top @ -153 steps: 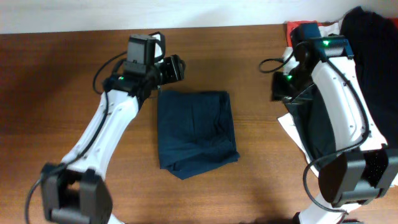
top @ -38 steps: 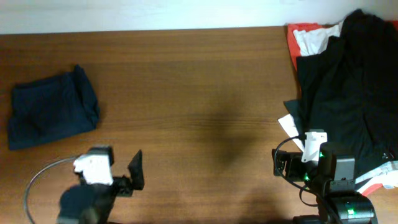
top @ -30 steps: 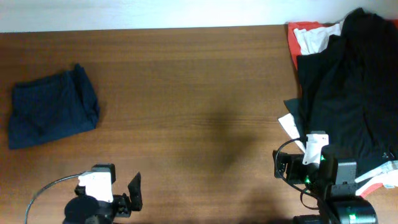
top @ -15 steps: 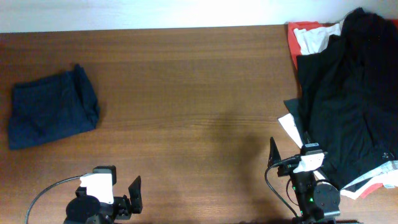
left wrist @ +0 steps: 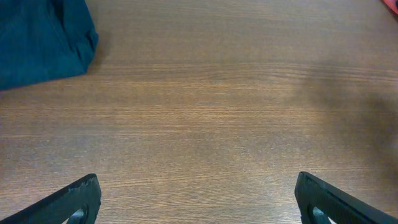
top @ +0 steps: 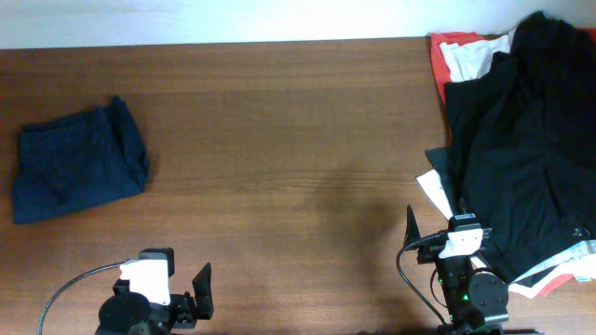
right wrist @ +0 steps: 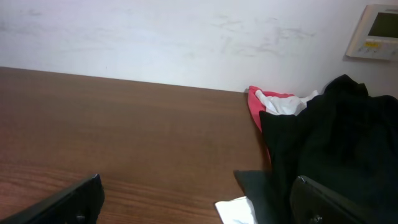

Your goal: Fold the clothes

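Care mattered: left gripper [left wrist: 198, 190] and right gripper [right wrist: 198, 190] gaped wide, empty; we judged lifting one black garment [top: 521, 140] alone best.

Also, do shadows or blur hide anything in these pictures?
Overhead: a soft shadow darkens the table near the middle. Left wrist: wood grain sharp, faint shadow at right. Right wrist: the black clothes show almost no detail.
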`<state>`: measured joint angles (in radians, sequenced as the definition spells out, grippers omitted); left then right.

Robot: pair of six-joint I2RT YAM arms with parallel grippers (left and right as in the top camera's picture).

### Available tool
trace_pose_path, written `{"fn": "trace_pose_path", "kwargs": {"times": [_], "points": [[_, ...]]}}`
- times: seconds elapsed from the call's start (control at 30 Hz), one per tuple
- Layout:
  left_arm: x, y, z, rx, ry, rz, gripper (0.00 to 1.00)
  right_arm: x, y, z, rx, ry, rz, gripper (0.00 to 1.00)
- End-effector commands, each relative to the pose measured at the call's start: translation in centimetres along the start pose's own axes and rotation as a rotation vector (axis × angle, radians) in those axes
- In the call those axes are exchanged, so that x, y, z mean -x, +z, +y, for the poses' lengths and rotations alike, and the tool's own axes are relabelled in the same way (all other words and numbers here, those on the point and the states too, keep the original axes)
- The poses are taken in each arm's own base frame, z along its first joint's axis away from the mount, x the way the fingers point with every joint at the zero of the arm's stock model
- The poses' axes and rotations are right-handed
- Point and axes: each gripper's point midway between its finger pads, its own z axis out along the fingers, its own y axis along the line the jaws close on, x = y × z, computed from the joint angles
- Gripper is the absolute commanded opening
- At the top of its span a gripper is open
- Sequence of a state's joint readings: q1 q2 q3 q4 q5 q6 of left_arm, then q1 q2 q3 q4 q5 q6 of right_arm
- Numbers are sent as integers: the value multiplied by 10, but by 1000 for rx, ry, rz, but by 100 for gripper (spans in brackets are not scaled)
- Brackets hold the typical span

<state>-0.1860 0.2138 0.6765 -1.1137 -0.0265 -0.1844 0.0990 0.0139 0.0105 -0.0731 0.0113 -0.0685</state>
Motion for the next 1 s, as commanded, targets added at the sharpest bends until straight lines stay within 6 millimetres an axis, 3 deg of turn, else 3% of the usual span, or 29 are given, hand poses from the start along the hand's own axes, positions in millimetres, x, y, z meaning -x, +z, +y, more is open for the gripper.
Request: {"fn": "trace_pose_path", "kwargs": {"times": [0.0, 0.13, 0.23, 0.27, 0.3, 0.4, 0.5, 0.97], "points": [[0, 0, 0, 2, -12, -5, 99, -2, 0, -4, -23, -6, 4, 99], [-5, 5, 2, 4, -12, -14, 99, -2, 0, -4, -23, -6, 4, 99], [4, 23, 11, 40, -25, -168, 99, -2, 0, -4, -23, -6, 4, 99], [12, 31, 15, 54, -26, -247, 99, -2, 0, -4, -23, -6, 4, 99], [33, 48, 21, 77, -13, -381, 99, -2, 0, -4, -23, -6, 5, 99], [68, 68, 10, 31, 118, -704, 99, -2, 0, -4, -23, -6, 4, 99], [39, 92, 15, 40, 134, -577, 99, -2, 0, -4, -23, -6, 4, 99], [39, 92, 14, 36, 135, -576, 99, -2, 0, -4, -23, -6, 4, 99]]}}
